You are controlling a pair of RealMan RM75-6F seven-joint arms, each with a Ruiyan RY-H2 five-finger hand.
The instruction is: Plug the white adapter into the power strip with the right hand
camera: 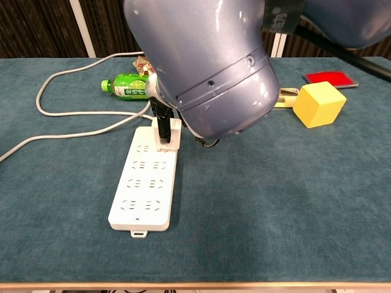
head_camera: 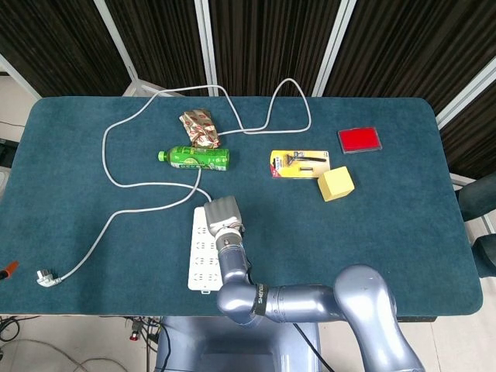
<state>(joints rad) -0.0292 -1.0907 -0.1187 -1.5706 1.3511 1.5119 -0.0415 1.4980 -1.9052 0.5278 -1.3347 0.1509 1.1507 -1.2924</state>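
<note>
The right hand is sitting low of centre in the head view, over the far end of the power strip. In the chest view, dark fingers are gripping the white adapter, which is touching the strip's far socket row. The green bottle is lying just beyond. The left hand is out of frame in both views.

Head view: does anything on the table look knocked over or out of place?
The green bottle lies on its side behind the power strip, beside a crumpled wrapper. The strip's own plug lies loose near the left table edge.
</note>
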